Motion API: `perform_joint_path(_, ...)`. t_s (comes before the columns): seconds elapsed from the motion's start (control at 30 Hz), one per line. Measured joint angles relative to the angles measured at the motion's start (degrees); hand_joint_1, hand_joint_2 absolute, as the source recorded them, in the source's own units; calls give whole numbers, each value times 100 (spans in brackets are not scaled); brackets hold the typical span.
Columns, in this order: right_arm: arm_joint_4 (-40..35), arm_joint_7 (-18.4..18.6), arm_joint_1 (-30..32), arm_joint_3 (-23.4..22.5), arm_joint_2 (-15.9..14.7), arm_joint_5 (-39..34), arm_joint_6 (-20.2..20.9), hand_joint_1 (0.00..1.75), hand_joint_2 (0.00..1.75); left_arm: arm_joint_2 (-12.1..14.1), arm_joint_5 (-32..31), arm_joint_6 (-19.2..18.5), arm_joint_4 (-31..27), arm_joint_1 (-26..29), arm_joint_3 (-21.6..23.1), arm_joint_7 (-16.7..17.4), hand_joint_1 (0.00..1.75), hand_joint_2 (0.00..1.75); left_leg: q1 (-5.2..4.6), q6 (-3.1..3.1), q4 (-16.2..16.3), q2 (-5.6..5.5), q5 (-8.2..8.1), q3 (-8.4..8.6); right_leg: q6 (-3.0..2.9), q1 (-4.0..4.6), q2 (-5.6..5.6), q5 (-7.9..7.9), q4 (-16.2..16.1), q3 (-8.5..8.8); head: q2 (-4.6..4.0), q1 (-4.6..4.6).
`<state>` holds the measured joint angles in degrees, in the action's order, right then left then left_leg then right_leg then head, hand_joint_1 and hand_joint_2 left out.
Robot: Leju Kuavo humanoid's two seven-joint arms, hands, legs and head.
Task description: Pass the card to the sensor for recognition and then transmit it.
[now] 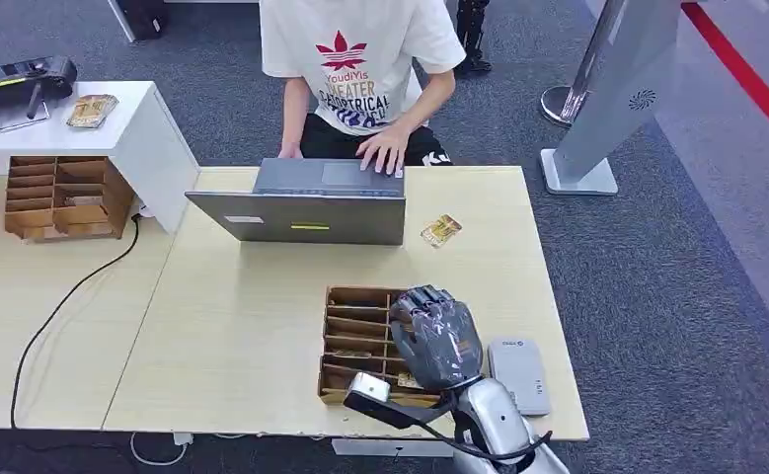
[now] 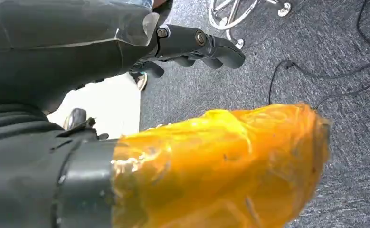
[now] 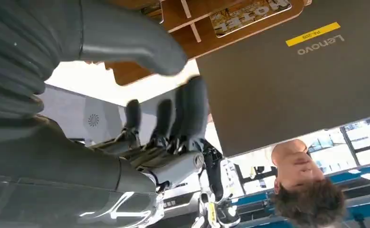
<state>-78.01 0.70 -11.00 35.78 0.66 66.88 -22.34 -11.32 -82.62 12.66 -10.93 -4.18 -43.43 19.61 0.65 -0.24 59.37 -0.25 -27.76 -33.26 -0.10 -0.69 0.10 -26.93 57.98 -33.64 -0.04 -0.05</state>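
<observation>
Right hand: poised over the right side of the wooden card rack at the near edge of the table; fingers partly curled side by side, thumb apart from them, nothing held.

Card in rack: gold-brown printed face with white lettering, lying flat in a wooden compartment, just beyond the fingertips and not touching them.

Second card: same gold-brown print, lying loose on the table well beyond the hand, beside the right corner of the laptop.

Card reader: flat grey unit, just to the right of the rack and hand.

Left hand: hanging over grey carpet, dark fingers partly curled, nothing between them; thumb wrapped in orange tape.

Person: white printed T-shirt, seated across the table, one hand on the laptop keyboard.
</observation>
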Motion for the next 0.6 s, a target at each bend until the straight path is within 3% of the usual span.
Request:
perform_joint_path(0.1, 2, 57, 1, -11, -13, 13, 4, 112, 175, 0, 11, 2, 0, 0, -4, 0, 0, 0, 0, 0, 0, 0, 0, 0, 0, 0, 0, 0, 0, 0, 0, -2)
perform_joint_path(0.23, 33, 103, 3, -61, -31, 70, -2, 73, 175, 2, 31, 7, 0, 1, -35, 0, 0, 0, 0, 0, 0, 0, 0, 1, 0, 0, 0, 0, 0, 0, 0, -2)
perform_joint_path(0.6, 55, 127, 68, -216, -85, 164, -4, 70, 175, 2, 46, 20, 0, 2, -129, 0, 0, 0, 0, 0, 0, 0, 0, 1, 0, 0, 1, 0, 0, 0, 0, -2)
